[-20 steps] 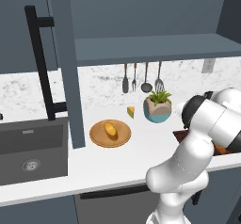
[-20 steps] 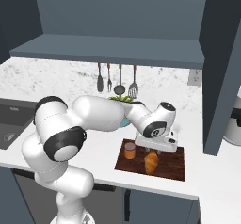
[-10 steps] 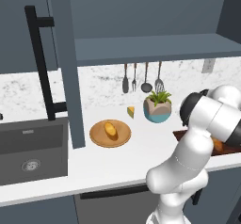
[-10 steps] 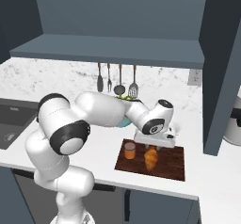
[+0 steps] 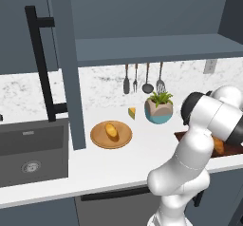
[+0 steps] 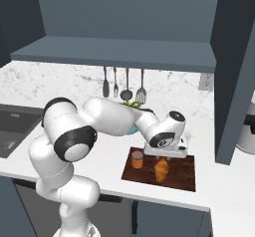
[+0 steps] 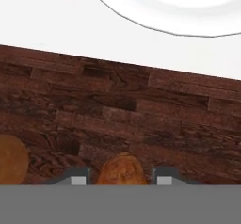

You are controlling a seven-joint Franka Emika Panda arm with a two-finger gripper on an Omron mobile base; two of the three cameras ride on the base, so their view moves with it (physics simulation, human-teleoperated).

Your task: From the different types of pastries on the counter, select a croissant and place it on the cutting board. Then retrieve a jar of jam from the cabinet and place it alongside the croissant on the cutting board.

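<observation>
1. Two pastries: an orange-brown oblong croissant (image 6: 161,170) with a rough baked surface, and a paler golden-yellow oblong pastry (image 5: 112,131) with a smoother one.
2. One flat dark reddish-brown rectangular wooden cutting board (image 6: 182,174), plank grain visible, lies on the white grey-speckled marble-look counter (image 5: 142,149) at the right, its near edge close to the counter's front edge.
3. One small squat orange-brown jar of jam (image 6: 137,160) with a lighter top stands upright on the board's left end. The croissant is just right of it on the same board, the two apart.
4. The golden pastry lies in the middle of one round light-tan wooden plate (image 5: 99,139), well left of the board.
5. One two-finger gripper (image 7: 120,180) hangs over the board, open around the croissant with a dark tip clear of each side of it.
6. One small yellow cheese wedge (image 5: 132,112), one potted green plant (image 5: 159,111) in a blue-and-tan pot, and four dark metal utensils (image 6: 123,84) hanging on the backsplash.
7. One slate blue-grey cabinet door (image 5: 28,25) with a long black bar handle (image 5: 42,63) stands open at far left, above a dark grey sink (image 5: 28,149).
8. Open room: the board's right half is bare, and bare counter lies between plate and board.
</observation>
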